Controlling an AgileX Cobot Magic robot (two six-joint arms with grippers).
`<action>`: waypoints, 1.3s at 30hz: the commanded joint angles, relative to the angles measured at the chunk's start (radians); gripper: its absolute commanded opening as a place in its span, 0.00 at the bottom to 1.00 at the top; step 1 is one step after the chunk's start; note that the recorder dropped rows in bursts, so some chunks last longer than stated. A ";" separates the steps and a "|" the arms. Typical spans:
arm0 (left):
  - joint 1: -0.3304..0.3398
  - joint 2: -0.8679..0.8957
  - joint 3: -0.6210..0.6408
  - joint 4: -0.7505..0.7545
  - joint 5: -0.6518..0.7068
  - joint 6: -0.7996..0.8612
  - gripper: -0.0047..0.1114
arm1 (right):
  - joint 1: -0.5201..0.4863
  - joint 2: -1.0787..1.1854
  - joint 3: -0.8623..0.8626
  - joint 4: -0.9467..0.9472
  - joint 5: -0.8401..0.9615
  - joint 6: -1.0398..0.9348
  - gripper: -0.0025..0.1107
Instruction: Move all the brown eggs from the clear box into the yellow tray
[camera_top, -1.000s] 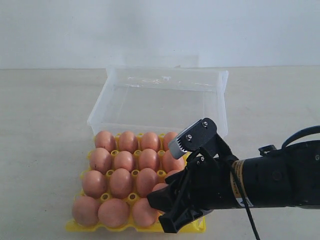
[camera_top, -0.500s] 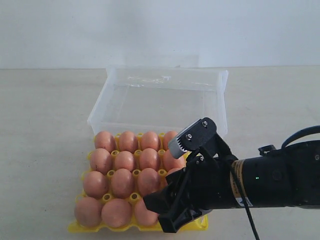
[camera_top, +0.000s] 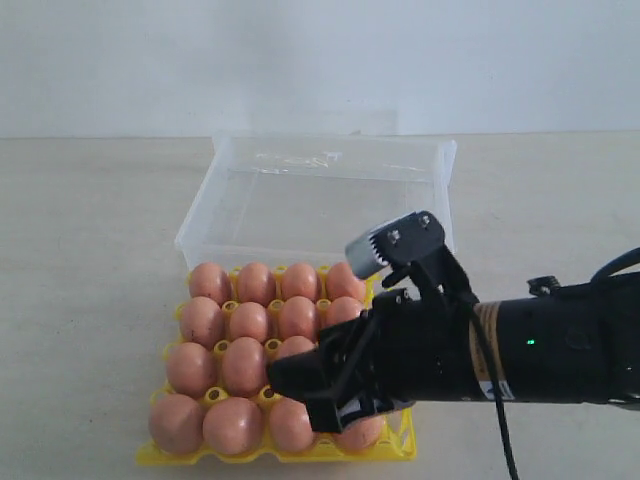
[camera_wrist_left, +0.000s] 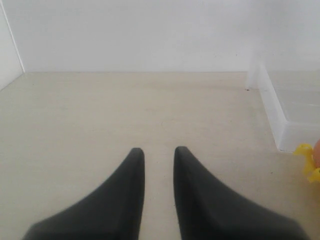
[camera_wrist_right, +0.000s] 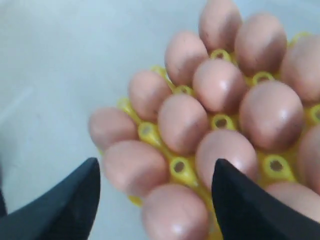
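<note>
The yellow tray stands in front of the clear box and its visible cups hold brown eggs. No eggs show inside the box. My right gripper hovers open over the tray's front right part, holding nothing. In the right wrist view its fingers straddle eggs seated in the tray. One egg shows just under the gripper in the front right cup. My left gripper hangs over bare table, its fingers a narrow gap apart with nothing between them.
The beige table runs out on both sides of the tray and box, against a white wall. The left wrist view catches a corner of the clear box and a bit of yellow tray at its edge.
The right gripper's jaws have spread wider and it has shifted left and slightly up, uncovering an egg in the front right cup. The tray nudged a little to the right.
</note>
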 joint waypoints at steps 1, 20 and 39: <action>-0.009 -0.002 -0.001 0.002 -0.001 -0.005 0.23 | -0.007 -0.154 -0.032 0.006 -0.023 0.013 0.50; -0.009 -0.002 -0.001 0.002 -0.001 -0.005 0.23 | -0.007 -0.711 -0.300 -0.063 1.087 -0.247 0.02; -0.009 -0.002 -0.001 0.004 -0.001 -0.005 0.23 | -0.007 -1.338 0.050 0.359 1.098 -0.218 0.02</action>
